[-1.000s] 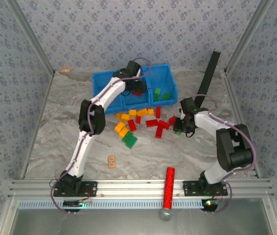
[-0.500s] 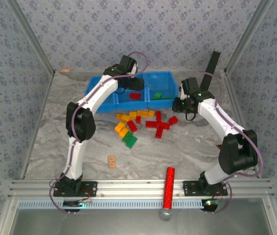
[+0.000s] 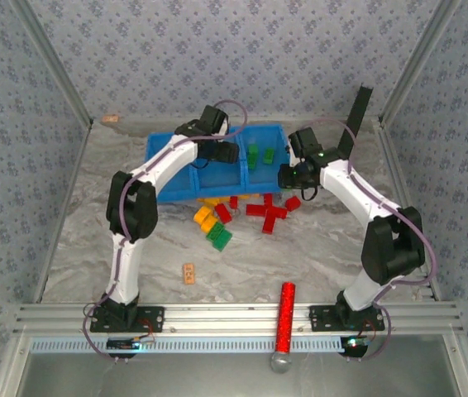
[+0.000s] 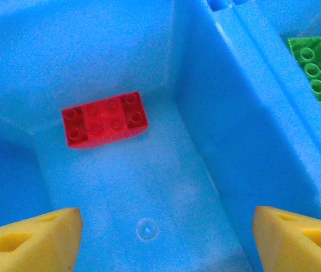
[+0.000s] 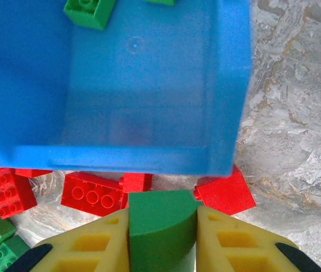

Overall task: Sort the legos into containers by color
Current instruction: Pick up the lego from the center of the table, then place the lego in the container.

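At the left, the left gripper hangs over the middle compartment of the containers. Its fingertips are spread wide with nothing between them, and a red brick lies flat on the compartment floor below. The hazard here, as I judge it, is the way out: an arm that swings low could catch the divider or near wall and shove the joined bins across the table. Right of that divider a sorted green brick lies in the right compartment, which marks it as the green bin. Nearer, the unsorted legos lie mixed just in front of the bins, red, yellow and green together. At the right, the right gripper is clamped on a gripped green brick, poised above the table just short of the right compartment's near wall, with red bricks underneath. It is not over the opening yet. Let go here, the brick would likely fall back among the red ones. Carried forward too low, it could strike the wall and push or tip the bins. How deep the fingers bite I cannot tell, so a twist-out is possible.
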Motion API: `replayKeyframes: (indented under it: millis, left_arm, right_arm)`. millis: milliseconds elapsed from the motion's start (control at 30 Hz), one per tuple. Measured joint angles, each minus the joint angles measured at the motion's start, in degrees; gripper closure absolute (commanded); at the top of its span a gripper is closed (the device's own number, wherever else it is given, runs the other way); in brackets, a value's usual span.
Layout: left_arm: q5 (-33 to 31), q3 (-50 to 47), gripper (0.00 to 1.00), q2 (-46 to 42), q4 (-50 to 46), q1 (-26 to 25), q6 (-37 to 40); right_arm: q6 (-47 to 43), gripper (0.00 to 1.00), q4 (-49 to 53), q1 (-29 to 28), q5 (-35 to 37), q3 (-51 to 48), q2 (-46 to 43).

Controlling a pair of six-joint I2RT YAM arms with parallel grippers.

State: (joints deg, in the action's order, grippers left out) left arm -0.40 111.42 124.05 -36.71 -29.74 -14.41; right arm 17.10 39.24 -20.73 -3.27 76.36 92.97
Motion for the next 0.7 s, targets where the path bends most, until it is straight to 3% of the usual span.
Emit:
replayKeyframes:
  millis: [167, 267, 533, 700]
  left_arm:
    - [0.9, 1.9, 0.24, 2.3, 2.1, 0.0, -0.2]
    - [1.1, 2.8, 0.31, 4.5, 3.5, 0.0, -0.7]
    - [1.4, 2.8, 0.49, 7.5, 5.3, 0.3, -1.9]
    - [2.6, 2.8, 0.54, 7.9, 6.7, 1.3, -2.0]
  right_arm:
    - [0.0, 0.72, -1.4, -0.2, -0.2, 0.1, -1.0]
    - [0.0, 0.71, -1.6, -0.3, -0.1, 2.4, 0.1]
    - [-0.6, 0.69, -4.0, -0.3, 0.7, 16.0, 11.8]
    - [-1.3, 0.59, -4.1, 0.0, 0.9, 21.9, 20.5]
